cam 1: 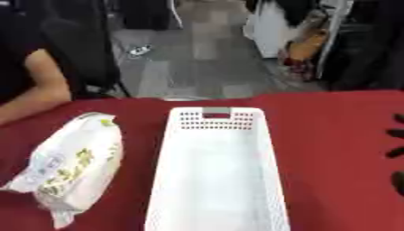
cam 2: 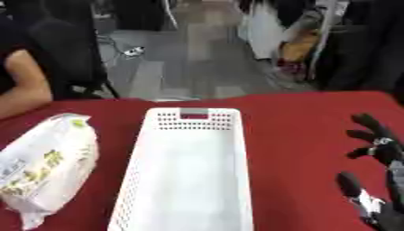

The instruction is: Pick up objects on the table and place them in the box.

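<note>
With the white-and-yellow soft plastic bag lying left of the empty white perforated plastic basket, my right hand sat spread and idle, so I judged a left-arm reach best.

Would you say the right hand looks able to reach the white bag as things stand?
Probably not directly: the right hand rests open at the right edge, and the white basket lies between it and the white bag on the far left.

A red-covered counter fills the foreground. Beyond its far edge lies a grey tiled floor, with a black chair at the far left corner.
</note>
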Robot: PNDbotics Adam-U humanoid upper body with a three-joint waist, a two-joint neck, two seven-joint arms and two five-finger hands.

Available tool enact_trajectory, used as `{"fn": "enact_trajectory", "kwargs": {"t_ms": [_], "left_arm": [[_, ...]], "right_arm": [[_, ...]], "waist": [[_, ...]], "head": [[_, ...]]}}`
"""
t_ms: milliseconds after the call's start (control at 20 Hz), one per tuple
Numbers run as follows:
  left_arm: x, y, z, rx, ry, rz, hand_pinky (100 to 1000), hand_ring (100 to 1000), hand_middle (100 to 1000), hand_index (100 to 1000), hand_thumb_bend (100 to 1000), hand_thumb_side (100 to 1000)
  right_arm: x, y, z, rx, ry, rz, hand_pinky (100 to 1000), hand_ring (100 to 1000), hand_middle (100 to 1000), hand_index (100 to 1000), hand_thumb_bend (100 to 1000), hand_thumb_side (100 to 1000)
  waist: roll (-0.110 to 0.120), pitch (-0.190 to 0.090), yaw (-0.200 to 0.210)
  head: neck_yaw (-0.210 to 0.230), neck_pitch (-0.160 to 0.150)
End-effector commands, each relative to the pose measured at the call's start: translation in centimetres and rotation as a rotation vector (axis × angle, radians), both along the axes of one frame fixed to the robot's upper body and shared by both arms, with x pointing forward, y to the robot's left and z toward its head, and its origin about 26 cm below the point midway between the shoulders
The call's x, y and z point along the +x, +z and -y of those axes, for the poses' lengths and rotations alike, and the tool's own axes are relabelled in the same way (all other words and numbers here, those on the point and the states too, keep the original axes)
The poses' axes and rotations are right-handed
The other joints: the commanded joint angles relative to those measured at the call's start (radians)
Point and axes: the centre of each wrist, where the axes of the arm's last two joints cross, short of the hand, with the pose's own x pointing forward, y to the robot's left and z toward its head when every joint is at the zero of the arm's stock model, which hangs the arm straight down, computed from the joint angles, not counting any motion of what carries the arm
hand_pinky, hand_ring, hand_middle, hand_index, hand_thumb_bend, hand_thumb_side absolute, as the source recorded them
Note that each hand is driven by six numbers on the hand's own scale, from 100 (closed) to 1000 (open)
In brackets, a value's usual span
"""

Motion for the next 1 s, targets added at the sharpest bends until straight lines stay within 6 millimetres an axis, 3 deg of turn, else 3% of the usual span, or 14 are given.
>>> {"fn": "enact_trajectory", "kwargs": {"t_ms": [50,250,500,1000], "left_arm": [[-0.19,0.63,0.11,0.011,-0.015,0.011,863,848,1000,875,965,797],[-0.13,0.44,0.37,0.011,-0.034,-0.010,865,850,1000,874,964,800],[-0.08,0.29,0.58,0.010,-0.049,-0.022,868,851,1000,872,965,803],[0.08,0.47,0.78,0.059,-0.066,-0.061,871,854,1000,874,975,804]], "right_arm": [[0.00,0.51,0.12,-0.010,0.002,0.015,558,797,888,1000,636,899],[0.05,0.50,0.08,-0.009,0.005,0.014,558,797,888,1000,635,900],[0.06,0.54,0.06,-0.008,0.007,0.016,559,797,888,1000,635,900],[0.05,0.61,0.10,-0.009,0.006,0.017,559,797,888,1000,636,900]], "waist": [[-0.001,-0.013,0.000],[-0.001,-0.013,-0.002],[0.000,-0.013,-0.003],[0.001,-0.014,-0.005]], "head": [[0.014,0.027],[0.003,0.064],[-0.018,0.086],[-0.030,0.096]]}}
